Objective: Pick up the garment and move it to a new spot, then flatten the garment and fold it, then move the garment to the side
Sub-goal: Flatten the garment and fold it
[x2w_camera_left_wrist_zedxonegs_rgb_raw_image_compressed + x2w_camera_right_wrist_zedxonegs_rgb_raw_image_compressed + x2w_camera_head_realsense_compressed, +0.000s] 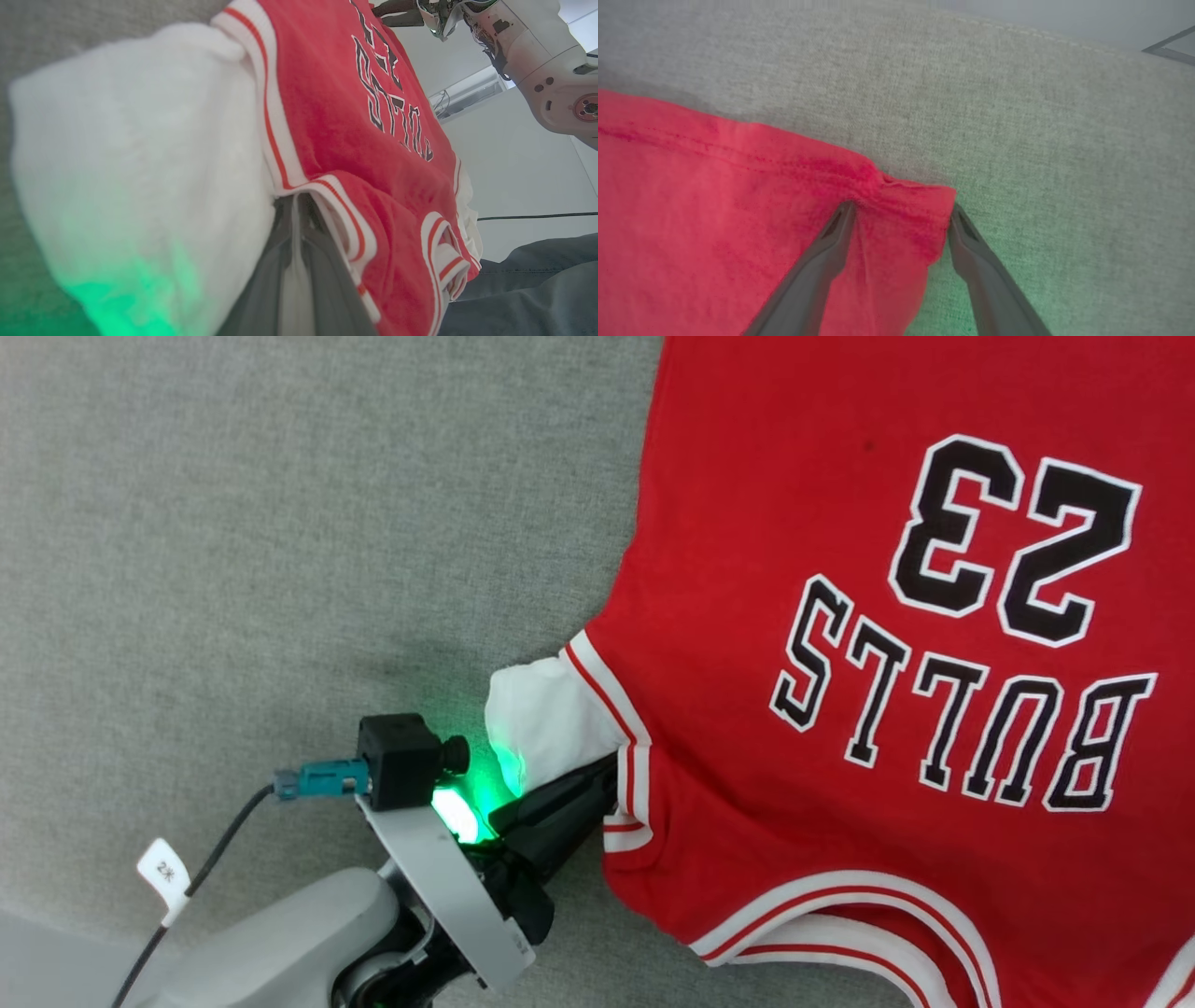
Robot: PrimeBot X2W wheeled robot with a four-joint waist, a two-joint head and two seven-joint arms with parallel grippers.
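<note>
Left gripper [597,782] fingers stood close together, tips buried under the striped armhole of the garment [794,523], which lay spread on grey fabric [280,523]; whether they pinched cloth was hidden. Right gripper [901,214] gaped wide, straddling its red hem corner.

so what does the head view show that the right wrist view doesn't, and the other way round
Head view: black BULLS 23 lettering, a white sleeve, and the left gripper closed on fabric at the striped armhole trim. Right wrist view: the right gripper, open, its fingers straddling a corner of the hem. Both: the red jersey lying on the grey fabric surface.
</note>
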